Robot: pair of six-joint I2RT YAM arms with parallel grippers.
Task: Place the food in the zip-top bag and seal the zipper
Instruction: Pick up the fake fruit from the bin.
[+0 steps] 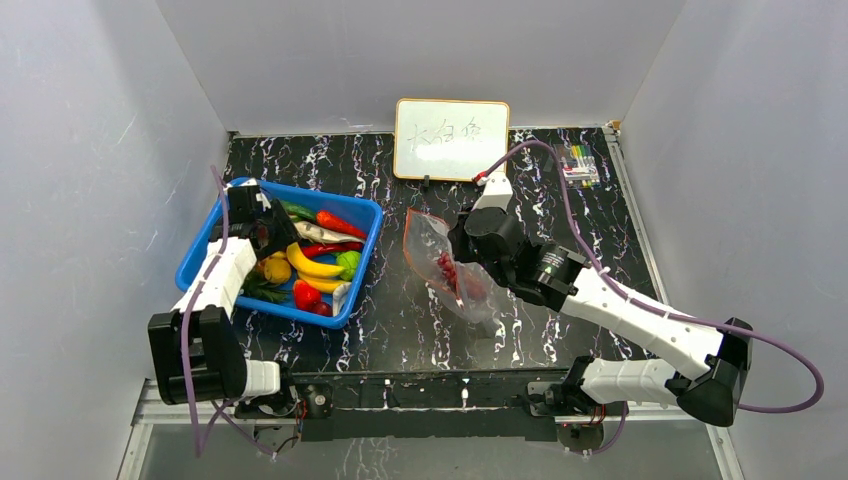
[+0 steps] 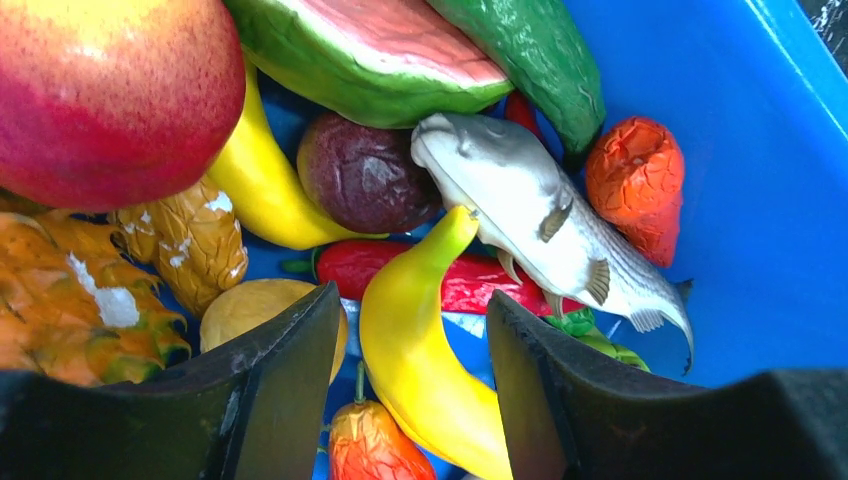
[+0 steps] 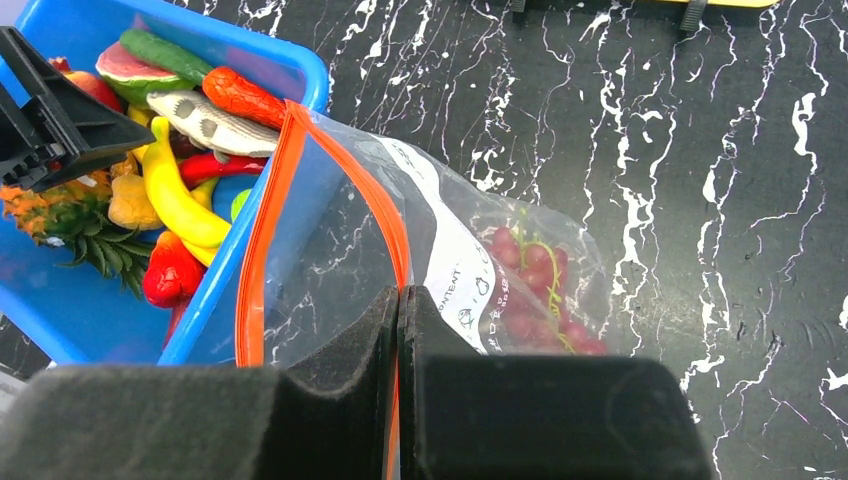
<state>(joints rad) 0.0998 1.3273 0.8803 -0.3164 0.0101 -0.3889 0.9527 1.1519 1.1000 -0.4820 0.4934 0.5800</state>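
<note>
right gripper (image 3: 398,295) pinches shut on the zip-top bag (image 3: 455,265) at its zipper (image 3: 265,220) to hold the mouth open, while left gripper (image 2: 412,310), half open and empty, straddles a banana (image 2: 425,360) between its fingers for pickup.

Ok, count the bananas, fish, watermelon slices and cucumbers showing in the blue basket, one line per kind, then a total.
Bananas: 3
Fish: 1
Watermelon slice: 1
Cucumber: 1
Total: 6
</note>
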